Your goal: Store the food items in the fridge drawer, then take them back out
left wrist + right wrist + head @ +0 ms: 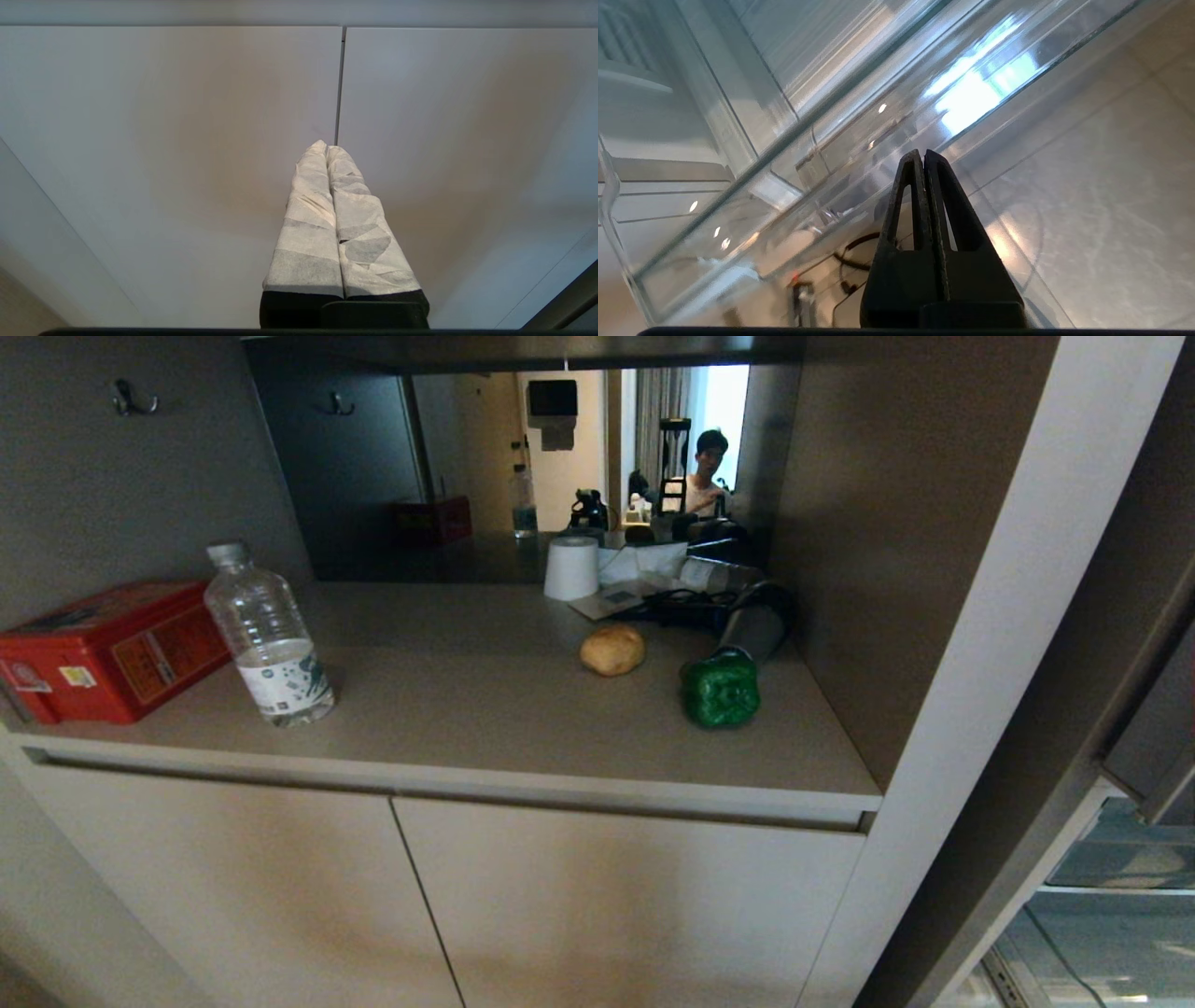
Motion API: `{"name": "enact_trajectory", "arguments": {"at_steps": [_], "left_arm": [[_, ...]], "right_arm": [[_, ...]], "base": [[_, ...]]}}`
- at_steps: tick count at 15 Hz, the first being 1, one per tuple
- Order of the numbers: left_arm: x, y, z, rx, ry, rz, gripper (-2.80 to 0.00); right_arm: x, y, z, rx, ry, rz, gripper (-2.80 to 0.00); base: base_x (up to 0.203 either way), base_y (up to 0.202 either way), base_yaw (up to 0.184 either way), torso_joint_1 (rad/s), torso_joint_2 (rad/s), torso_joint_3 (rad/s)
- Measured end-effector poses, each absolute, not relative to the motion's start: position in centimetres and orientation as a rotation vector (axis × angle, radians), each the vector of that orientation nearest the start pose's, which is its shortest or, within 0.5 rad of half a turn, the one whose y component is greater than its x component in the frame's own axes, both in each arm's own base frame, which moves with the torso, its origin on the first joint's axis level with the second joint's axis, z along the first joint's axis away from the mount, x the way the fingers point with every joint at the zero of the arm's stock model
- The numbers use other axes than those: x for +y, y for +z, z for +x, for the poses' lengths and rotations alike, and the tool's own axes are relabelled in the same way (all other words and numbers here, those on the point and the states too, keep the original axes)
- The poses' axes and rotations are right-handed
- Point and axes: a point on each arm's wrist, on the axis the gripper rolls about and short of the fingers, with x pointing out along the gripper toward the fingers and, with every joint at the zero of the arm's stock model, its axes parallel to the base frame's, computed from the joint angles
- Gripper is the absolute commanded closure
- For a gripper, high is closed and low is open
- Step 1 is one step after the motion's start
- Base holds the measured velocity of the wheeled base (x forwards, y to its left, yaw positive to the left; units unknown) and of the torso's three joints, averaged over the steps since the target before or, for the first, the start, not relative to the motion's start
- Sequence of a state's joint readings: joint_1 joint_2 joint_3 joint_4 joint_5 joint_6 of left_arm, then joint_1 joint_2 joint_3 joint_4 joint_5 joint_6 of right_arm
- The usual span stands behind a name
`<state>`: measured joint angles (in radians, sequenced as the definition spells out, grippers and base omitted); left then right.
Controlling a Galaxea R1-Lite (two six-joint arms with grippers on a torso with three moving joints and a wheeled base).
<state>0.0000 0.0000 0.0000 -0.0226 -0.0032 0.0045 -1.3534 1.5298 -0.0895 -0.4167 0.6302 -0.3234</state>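
A glossy, lumpy green bell pepper [719, 691] is seen lying on the grey-beige tabletop [485, 709] toward its right end, with a rounded tan-yellow potato-like lump [612, 650] just to its left and slightly farther back; the two are near each other but apart. A clear plastic water bottle [269, 635] is stood upright at the left of the tabletop, and a red rectangular box [112, 649] is placed just beside it, farther left. A white paper cup [571, 568] is set upside down at the far edge, before a mirrored back panel in which a person is reflected.

The left claw [326, 148], its fingers wrapped in white tape, is held closed and empty in front of the beige cabinet doors [187, 140] below the tabletop. The right claw [922, 154], bare black, is likewise closed on nothing, close before the clear plastic fridge drawer [822, 140], whose transparent front wall is seen above a pale tiled floor [1111, 186]. Neither food item is in the drawer.
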Motion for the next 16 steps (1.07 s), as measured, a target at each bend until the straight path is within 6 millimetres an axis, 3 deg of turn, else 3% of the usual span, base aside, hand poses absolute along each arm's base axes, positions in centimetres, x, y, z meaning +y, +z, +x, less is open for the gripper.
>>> {"name": "enact_trajectory", "arguments": {"at_steps": [3, 8, 13, 16], "left_arm": [[0.0, 7.8, -2.3, -0.023, -0.003, 0.005, 0.0], [0.0, 7.8, -2.3, -0.023, -0.003, 0.005, 0.0], [0.0, 7.8, -2.3, -0.022, -0.003, 0.004, 0.0], [0.0, 7.8, -2.3, -0.023, -0.003, 0.004, 0.0]], "right_arm": [[-15.4, 4.9, 6.3, 0.685, -0.464, 0.573, 0.0], [-19.9, 3.6, 11.6, 0.656, -0.291, 0.472, 0.0], [-21.2, 2.3, 15.7, 0.635, -0.13, 0.443, 0.0], [-21.6, 1.7, 17.0, 0.618, -0.072, 0.46, 0.0]], "base": [[0.0, 0.0, 0.0, 0.0, 0.0, 0.0], [0.0, 0.0, 0.0, 0.0, 0.0, 0.0], [0.0, 0.0, 0.0, 0.0, 0.0, 0.0], [0.0, 0.0, 0.0, 0.0, 0.0, 0.0]]}}
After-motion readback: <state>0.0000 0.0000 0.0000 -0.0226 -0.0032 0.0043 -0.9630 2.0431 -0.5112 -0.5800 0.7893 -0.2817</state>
